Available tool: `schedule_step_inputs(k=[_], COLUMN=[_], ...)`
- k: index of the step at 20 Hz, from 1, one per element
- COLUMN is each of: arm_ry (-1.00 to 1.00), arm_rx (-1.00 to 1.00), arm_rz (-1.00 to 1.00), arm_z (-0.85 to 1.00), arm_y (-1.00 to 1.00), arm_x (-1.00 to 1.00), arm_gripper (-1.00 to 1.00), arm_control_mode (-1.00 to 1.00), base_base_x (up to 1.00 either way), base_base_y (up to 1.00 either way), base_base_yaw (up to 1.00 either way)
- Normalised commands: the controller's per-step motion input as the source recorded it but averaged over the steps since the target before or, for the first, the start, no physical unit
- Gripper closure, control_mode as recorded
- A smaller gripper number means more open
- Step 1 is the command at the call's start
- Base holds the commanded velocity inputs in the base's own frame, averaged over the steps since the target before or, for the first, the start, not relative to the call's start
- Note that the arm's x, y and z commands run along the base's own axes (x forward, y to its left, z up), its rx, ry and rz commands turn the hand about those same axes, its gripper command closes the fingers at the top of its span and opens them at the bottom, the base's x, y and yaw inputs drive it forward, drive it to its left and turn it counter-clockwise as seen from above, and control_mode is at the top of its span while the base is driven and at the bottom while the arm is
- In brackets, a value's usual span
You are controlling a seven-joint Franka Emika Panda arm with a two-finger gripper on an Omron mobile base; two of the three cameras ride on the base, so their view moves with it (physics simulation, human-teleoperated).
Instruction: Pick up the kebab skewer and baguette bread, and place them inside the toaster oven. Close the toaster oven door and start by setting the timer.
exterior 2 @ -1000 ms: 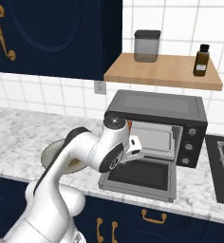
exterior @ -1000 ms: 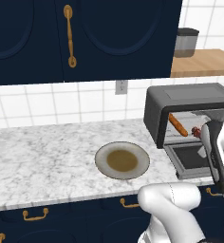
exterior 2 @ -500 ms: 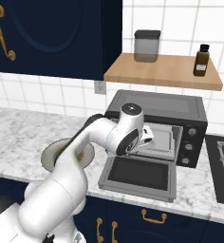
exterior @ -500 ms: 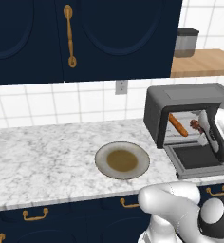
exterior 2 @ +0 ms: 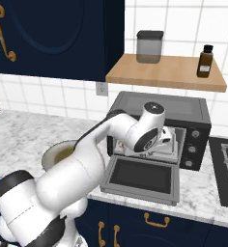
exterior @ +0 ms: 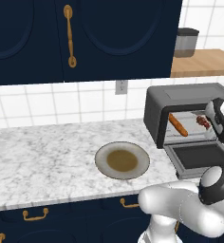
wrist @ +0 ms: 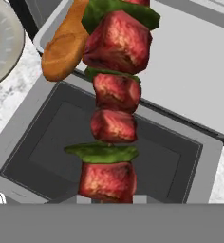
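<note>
The kebab skewer ran up the middle of the hand view, red meat cubes alternating with green pepper pieces, its lowest cube sitting right at the bottom where the claw's tips would rise. The tips themselves were hidden behind it, so the claw appeared to be closed on the skewer's lower end, though the contact itself could not be made out. In the left base view the skewer showed as a small dark red cluster inside the cavity of the toaster oven, close to the white arm's wrist at the right edge.

The baguette bread lay tilted inside the oven toward its left side, apart from the skewer; in the hand view its rounded orange-brown end sat just left of the top meat chunks. The toaster oven door hung fully open, flat and level over the marble desk, its dark glass panel facing up. Pale knobs, among them the timer, stood in a column on the oven's right front face; which was which could not be told.

A round plate with a brownish centre rested on the desk left of the oven. On the wooden shelf above stood a grey lidded canister and a small brown bottle. No readable writing or brand appeared anywhere.
</note>
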Motion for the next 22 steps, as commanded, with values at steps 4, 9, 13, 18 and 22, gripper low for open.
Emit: schedule_step_inputs(k=[4, 9, 13, 18, 22], arm_ry=[0.0, 0.0, 0.0, 0.0, 0.0], arm_rx=[0.06, 0.08, 0.04, 0.01, 0.02], arm_rz=[0.0, 0.0, 0.0, -0.03, -0.04], arm_z=[-0.18, -0.1, -0.04, -0.23, -0.22], arm_y=[-0.13, -0.02, -0.02, 0.0, 0.0], arm_x=[0.33, 0.37, 0.33, 0.28, 0.29], arm_gripper=[1.0, 1.0, 1.0, 1.0, 1.0], arm_control_mode=[-1.0, -1.0, -1.0, -1.0, -1.0], base_base_x=[0.0, 0.0, 0.0, 0.0, 0.0], base_base_y=[0.0, 0.0, 0.0, 0.0, 0.0], base_base_yaw=[0.0, 0.0, 0.0, 0.0, 0.0])
